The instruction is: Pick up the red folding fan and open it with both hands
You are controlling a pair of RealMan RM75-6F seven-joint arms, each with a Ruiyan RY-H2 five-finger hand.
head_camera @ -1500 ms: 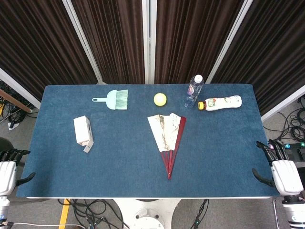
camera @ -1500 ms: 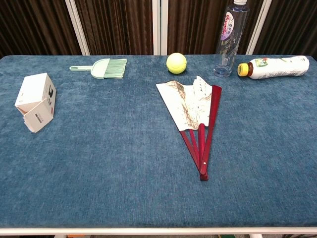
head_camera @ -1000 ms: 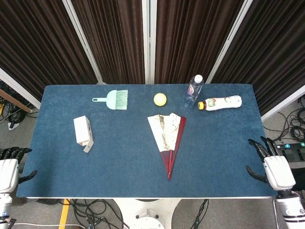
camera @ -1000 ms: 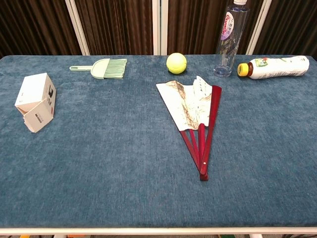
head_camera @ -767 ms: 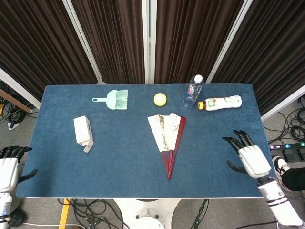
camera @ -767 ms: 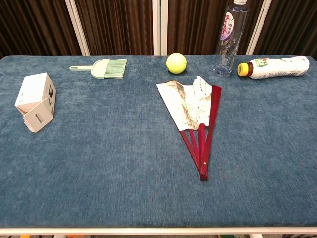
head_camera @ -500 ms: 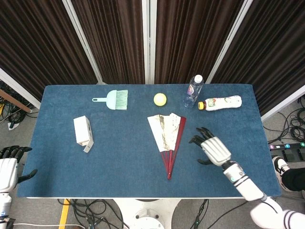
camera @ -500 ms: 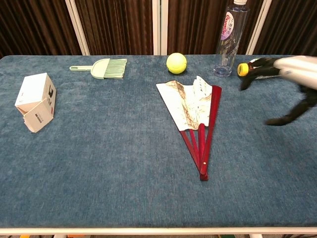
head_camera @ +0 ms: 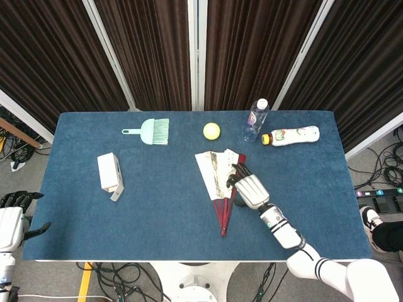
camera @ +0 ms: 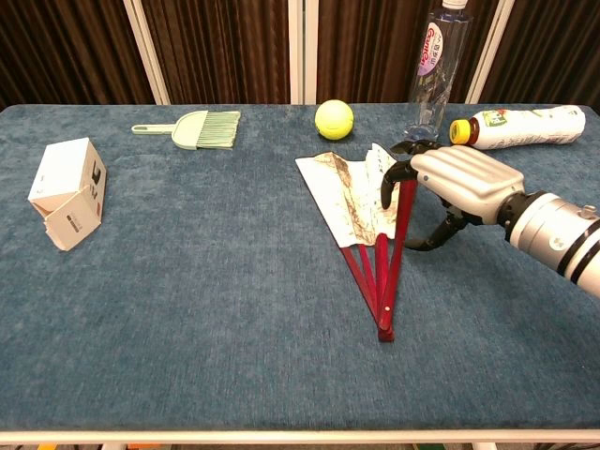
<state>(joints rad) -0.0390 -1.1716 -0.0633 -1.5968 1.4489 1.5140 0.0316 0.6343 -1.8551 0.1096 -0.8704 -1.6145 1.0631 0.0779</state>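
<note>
1. Red ribs and a pale painted leaf: the red folding fan [head_camera: 220, 179] lies flat and partly spread near the middle of the blue desk [head_camera: 157, 214].
2. Over its right edge hangs the right robot hand [camera: 457, 178], fingers [camera: 389, 187] spread and curved down over the red outer rib; contact with the fan cannot be told.
3. Down at the desk's near left corner, the left robot hand [head_camera: 11, 221] sits off the edge, fingers apart, holding nothing.
4. Along the far side: a green brush [head_camera: 149, 131], a yellow ball [head_camera: 211, 130], an upright clear bottle [head_camera: 255, 119], and a white bottle [head_camera: 291, 135] lying on its side.
5. Left of the fan, well apart, a white box [head_camera: 109, 173].
</note>
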